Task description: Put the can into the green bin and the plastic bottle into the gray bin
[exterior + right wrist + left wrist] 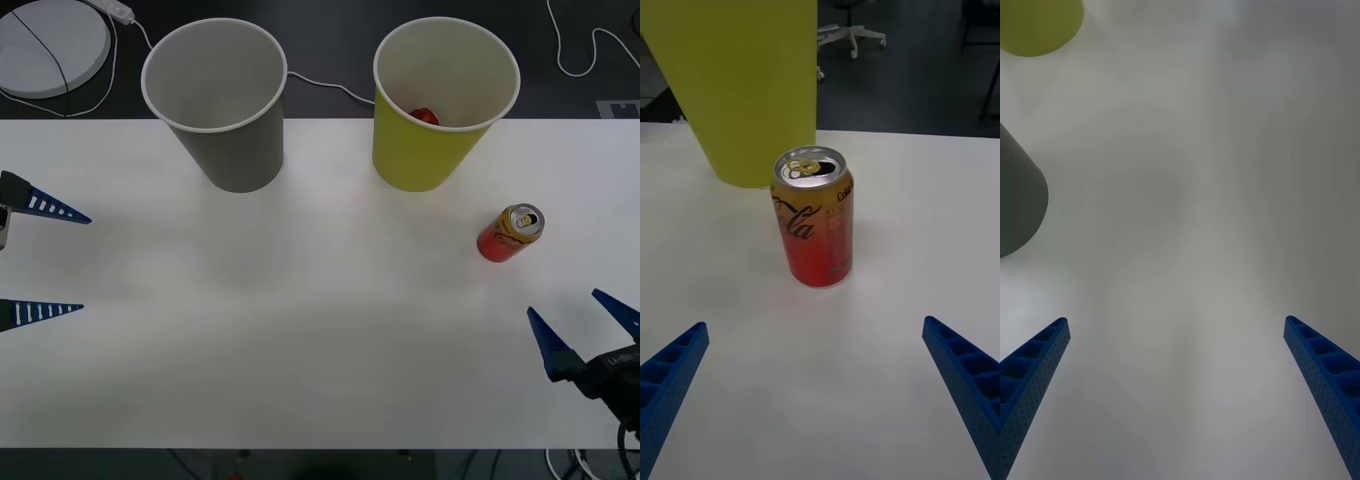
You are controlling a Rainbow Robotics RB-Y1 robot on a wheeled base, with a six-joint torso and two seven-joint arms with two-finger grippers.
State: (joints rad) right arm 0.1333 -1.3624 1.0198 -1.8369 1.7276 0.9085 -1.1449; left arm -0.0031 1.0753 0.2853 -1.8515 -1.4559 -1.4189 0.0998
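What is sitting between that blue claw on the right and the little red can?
Nothing: in the right wrist view, bare white table separates the open right gripper from the upright can.

1. Left gripper (62, 262): two blue tapered fingers (50, 207), pointed at the tips, with pale rectangular slots along the side. Base of the upper finger was dark, with a bit of grey housing behind it.
2. Left wrist view: same fingers (1034, 371) were blue, wedge-shaped, ribbed into open cells, surface finely dotted.
3. Right gripper (578, 322): two blue pointed fingers (549, 343) on a black mount with faint white lettering, unreadable. Black cable looped off the wrist.
4. Right wrist view: fingers (962, 371) showed the same blue ribbed lattice with a speckled texture.
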